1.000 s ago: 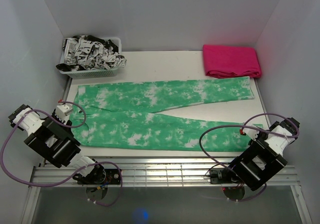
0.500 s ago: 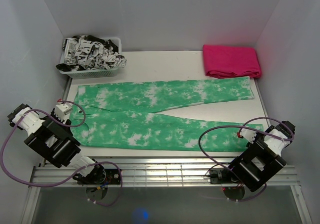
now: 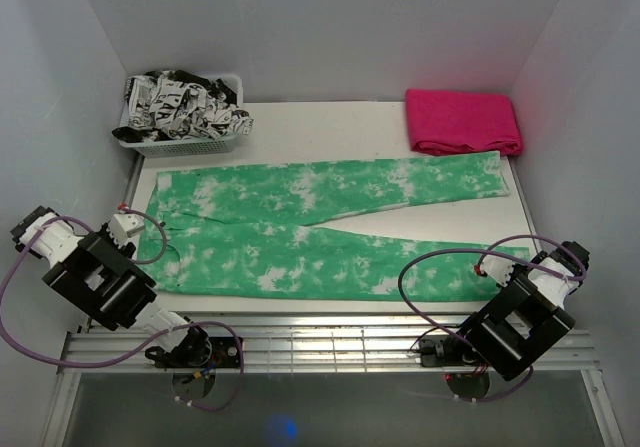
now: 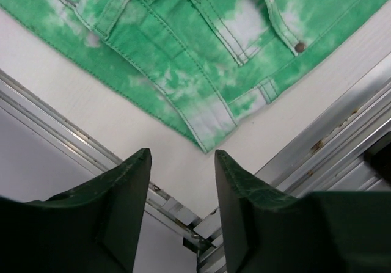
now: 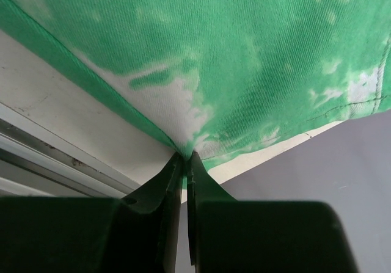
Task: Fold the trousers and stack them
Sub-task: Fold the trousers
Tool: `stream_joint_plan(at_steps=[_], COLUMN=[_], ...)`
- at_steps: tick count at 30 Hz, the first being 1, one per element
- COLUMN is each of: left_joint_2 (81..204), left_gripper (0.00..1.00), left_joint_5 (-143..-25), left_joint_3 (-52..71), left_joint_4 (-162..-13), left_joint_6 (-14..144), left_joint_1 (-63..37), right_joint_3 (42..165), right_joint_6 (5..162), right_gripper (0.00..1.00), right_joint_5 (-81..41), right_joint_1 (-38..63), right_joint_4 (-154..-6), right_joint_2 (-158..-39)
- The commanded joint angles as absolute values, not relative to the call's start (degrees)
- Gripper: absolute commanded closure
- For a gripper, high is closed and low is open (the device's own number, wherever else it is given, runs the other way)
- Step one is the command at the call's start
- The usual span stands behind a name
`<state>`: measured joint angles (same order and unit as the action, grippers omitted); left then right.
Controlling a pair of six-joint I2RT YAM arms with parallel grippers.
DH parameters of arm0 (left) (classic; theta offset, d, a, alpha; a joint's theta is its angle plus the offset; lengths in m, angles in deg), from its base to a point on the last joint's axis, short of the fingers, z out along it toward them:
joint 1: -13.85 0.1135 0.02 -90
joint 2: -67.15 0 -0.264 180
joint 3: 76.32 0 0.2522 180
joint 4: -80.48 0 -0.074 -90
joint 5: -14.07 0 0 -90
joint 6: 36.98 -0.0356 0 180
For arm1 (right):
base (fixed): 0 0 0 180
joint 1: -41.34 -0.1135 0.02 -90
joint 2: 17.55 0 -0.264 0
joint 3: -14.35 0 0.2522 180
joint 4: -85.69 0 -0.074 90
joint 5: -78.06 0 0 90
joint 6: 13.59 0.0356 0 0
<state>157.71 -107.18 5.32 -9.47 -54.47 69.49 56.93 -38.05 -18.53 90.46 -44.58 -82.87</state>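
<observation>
White walls [image 3: 330, 27] close in a pale table [image 3: 330, 127], with ribbed metal rails [image 3: 330, 332] along its near edge where the two arms are bolted. Bright green trousers [image 3: 320, 222] with cloudy white blotches lie spread flat across the middle of the table, waist at the left and both legs running out to the right. The far leg reaches the right rear, where its cuff lies just beside a folded pink cloth [image 3: 463, 122]. The near leg ends close to the right front corner. At the left rear stands a white basket [image 3: 180, 145] heaped with black-and-white printed fabric [image 3: 185, 102], apart from the waist. The left gripper [image 4: 182, 160] sits at the near left corner of the waistband with its dark green fingers spread and nothing between them. In the wrist view the corner of the band lies just ahead of the gap – not inside it – with a pocket seam, a belt loop and a small rivet [image 4: 300, 46] showing further in. The right gripper [image 5: 184, 158] is at the cuff of the near leg. Its fingers are pressed together on the corner of the hem, and the fabric puckers into the pinch – the cloth beyond still lies on the table, with bare surface at either side of the corner.
</observation>
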Motion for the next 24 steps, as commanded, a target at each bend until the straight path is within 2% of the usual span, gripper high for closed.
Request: stream_joint_plan(at_steps=[1,8,12,18,24], left_joint_2=[156.2,150.9,147.7,148.8,151.5], left_gripper=[0.45,0.44,0.48,0.51,0.48], left_joint_5=[-102.8,-96.7,-95.1,-96.7,-99.1], left_joint_3=[4.5,-4.1,-10.9,-15.7,-16.0], left_joint_4=[-8.6,-11.5,-17.5,-26.3,-30.3], left_joint_6=[-70.9,-89.7,-97.3,-99.8,-99.6], left_joint_1=[69.8,69.9,70.0,69.7,69.6], right_joint_3=[56.5,58.0,60.6,62.4,62.6], right_joint_6=[-73.0,-72.1,-70.0,-70.3,-70.9], right_gripper=[0.92,0.92,0.92,0.92,0.92], right_joint_5=[-19.8,-19.4,-19.9,-20.2,-19.6], right_joint_1=[90.5,90.4,90.2,89.9,89.5], right_joint_4=[-41.9,-39.7,-36.6,-35.2,-35.3], right_joint_2=[-84.5,-84.1,-84.8,-85.4,-85.5])
